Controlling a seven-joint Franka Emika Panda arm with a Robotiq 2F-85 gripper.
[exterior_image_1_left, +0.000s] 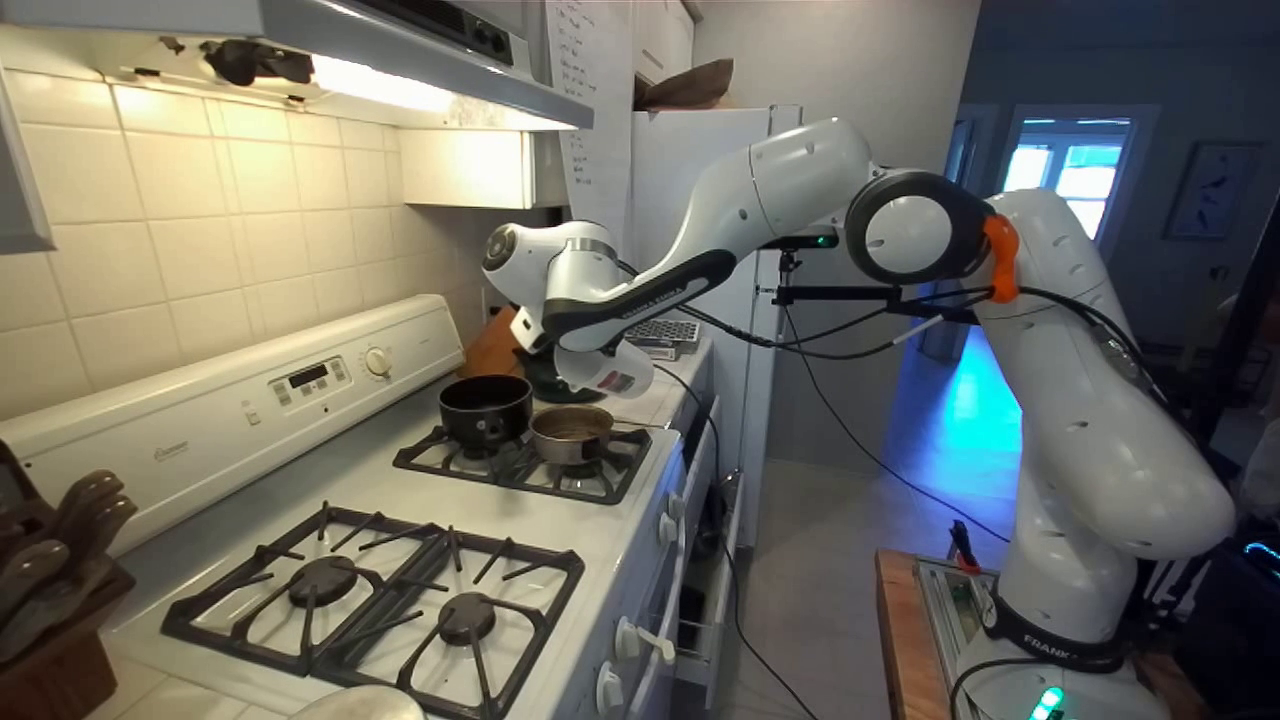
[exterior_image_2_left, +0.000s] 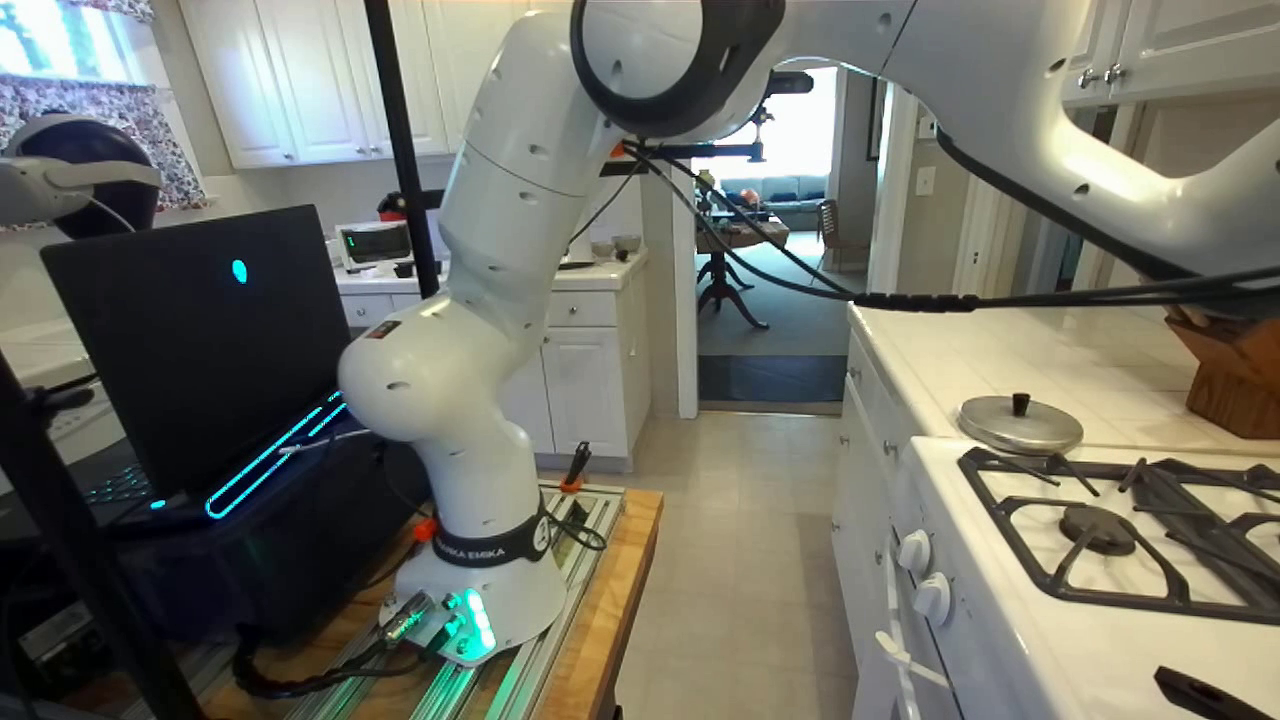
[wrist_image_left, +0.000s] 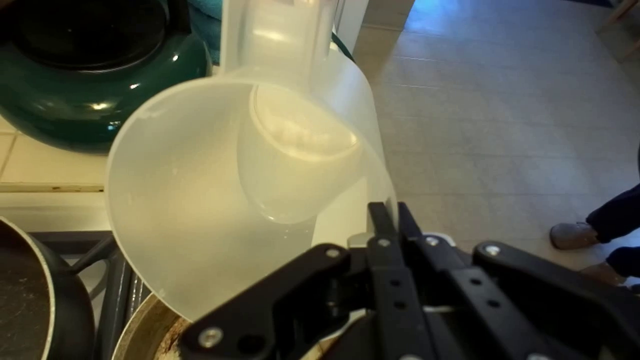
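Note:
A translucent plastic cup (wrist_image_left: 200, 200) fills much of the wrist view, its handle (wrist_image_left: 280, 40) at the top. My gripper (wrist_image_left: 391, 205) is shut on the cup's rim, one finger inside the wall and one outside. In an exterior view the cup (exterior_image_1_left: 612, 372) hangs tilted beside and above a small metal saucepan (exterior_image_1_left: 570, 447), and the arm hides the fingers. The saucepan (wrist_image_left: 150, 327) shows partly below the cup in the wrist view. A rounded clear shape lies inside the cup; whether it is liquid I cannot tell.
A dark pot (exterior_image_1_left: 487, 412) stands on the burner beside the saucepan. Behind them is a green kettle (wrist_image_left: 120, 110). Burner grates (exterior_image_1_left: 380, 600), a knife block (exterior_image_1_left: 70, 600) and a metal lid (exterior_image_2_left: 1020, 428) are nearer. A person's shoe (wrist_image_left: 572, 236) is on the floor.

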